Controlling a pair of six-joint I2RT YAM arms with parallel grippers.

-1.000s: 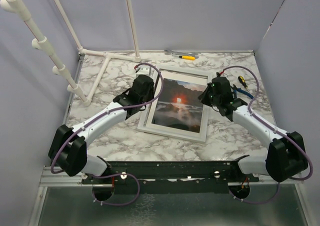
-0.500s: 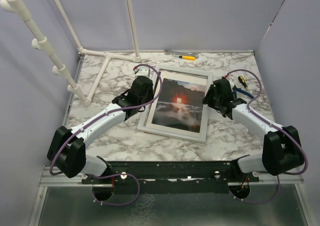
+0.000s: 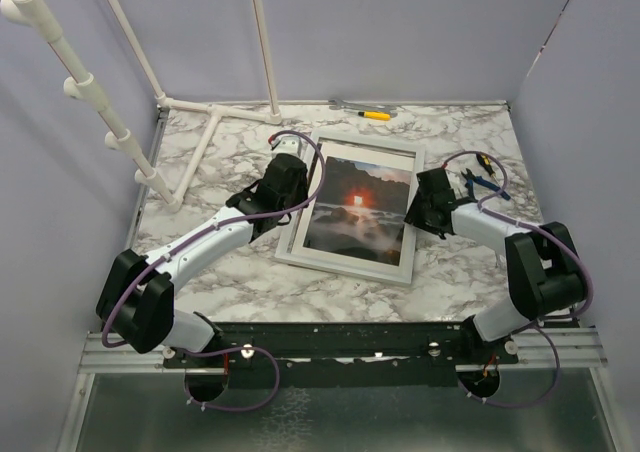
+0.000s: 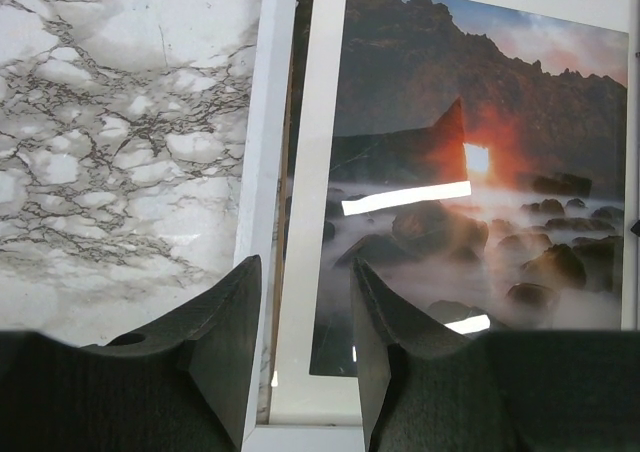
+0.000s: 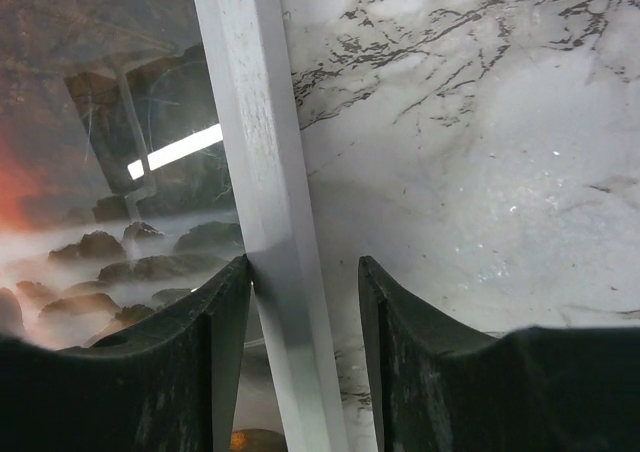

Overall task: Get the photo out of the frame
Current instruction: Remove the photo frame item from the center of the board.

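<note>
Over the last second the right arm had folded in. Its elbow stood nearer the table's middle and its wrist sat lower, so the right gripper was hard against the right rail of the frame. Before that it had hung a little off that rail. The left arm and the left gripper had barely shifted at the frame's left rail, and the frame itself lay where it had been on the marble table.

The frame lay flat and face up, near the table's middle. The photo was still inside it, under a glossy front that carried bright streaks of reflected light and ringed by the white mat.

In the left wrist view the left gripper's fingers were spread, with the left rail and the mat's edge in the gap between them. In the right wrist view the right gripper's fingers were likewise spread astride the right rail, the inner one just touching it.

A screwdriver and blue-handled pliers lay just right of the right wrist, and a yellow-handled tool lay at the far edge.
</note>
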